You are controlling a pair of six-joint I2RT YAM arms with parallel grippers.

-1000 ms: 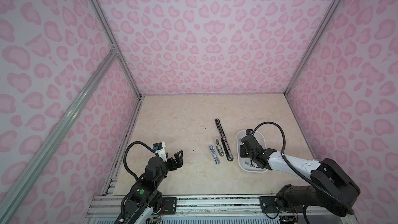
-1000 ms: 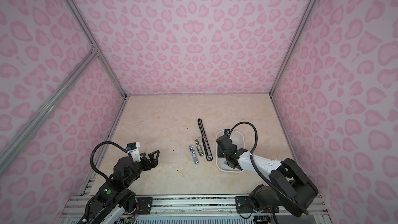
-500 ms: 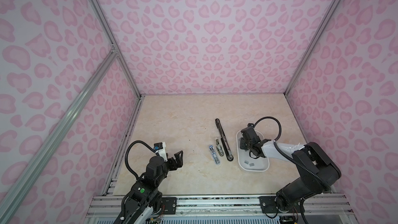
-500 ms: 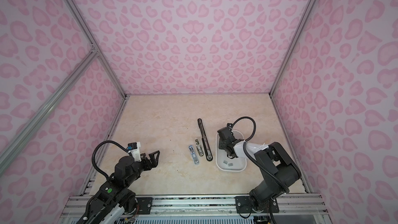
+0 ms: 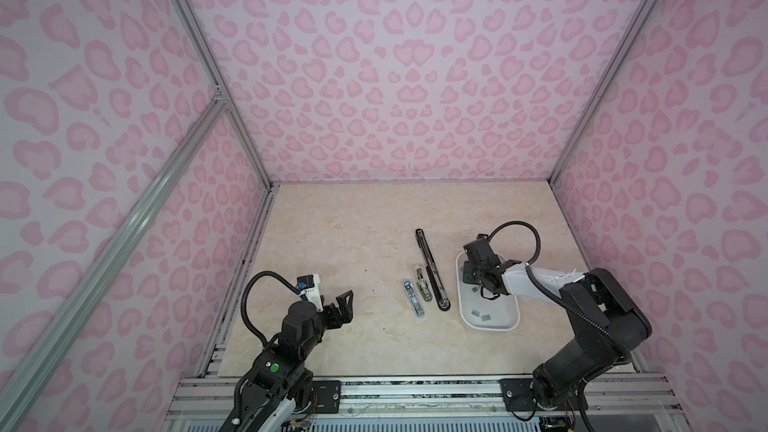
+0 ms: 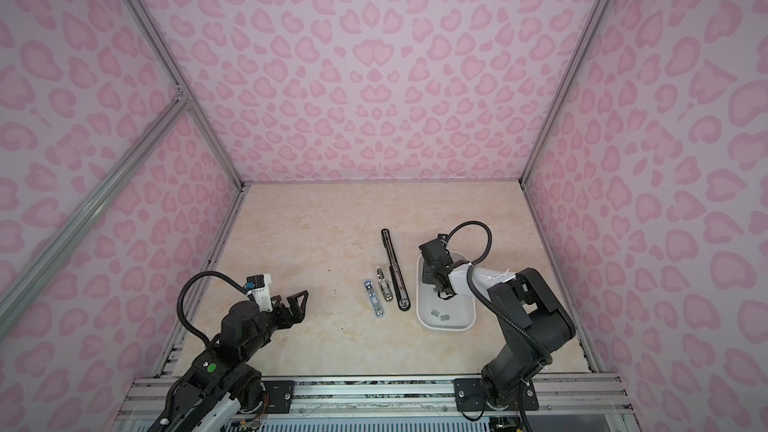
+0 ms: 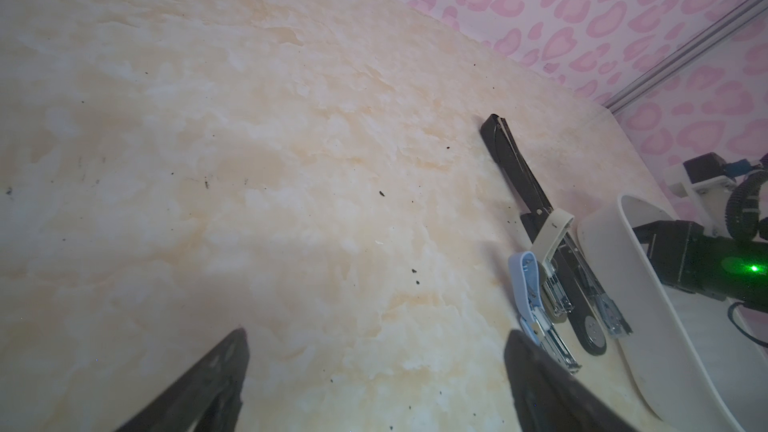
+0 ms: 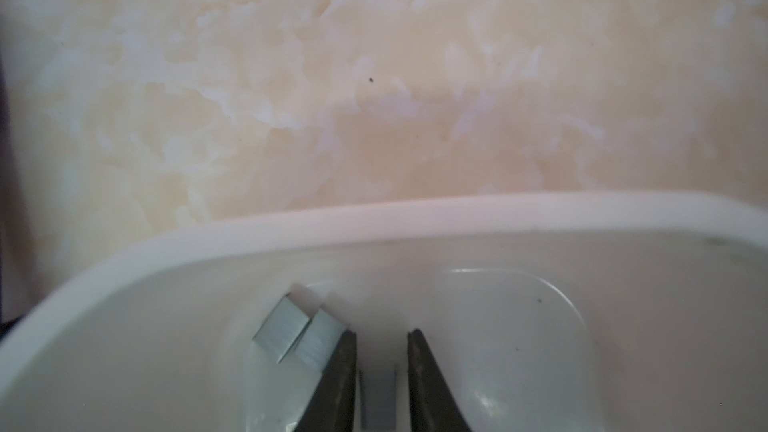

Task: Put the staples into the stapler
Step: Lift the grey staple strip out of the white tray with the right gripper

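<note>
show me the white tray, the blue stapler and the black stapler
white tray [image 5: 503, 310]: in a top view, bare floor
blue stapler [image 5: 414, 299]: in a top view, mid-body
black stapler [image 5: 430, 268]: in a top view, mid-length

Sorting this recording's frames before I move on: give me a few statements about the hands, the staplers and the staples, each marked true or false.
1. The right hand is down inside the white tray. True.
2. The blue stapler, the beige stapler and the long black stapler lie on the table beside the tray. True.
3. The left hand grips the blue stapler. False: it is open and empty, over bare table, apart from the staplers.
4. The staples lie scattered on the table. False: the strips that show lie in the tray.
</note>
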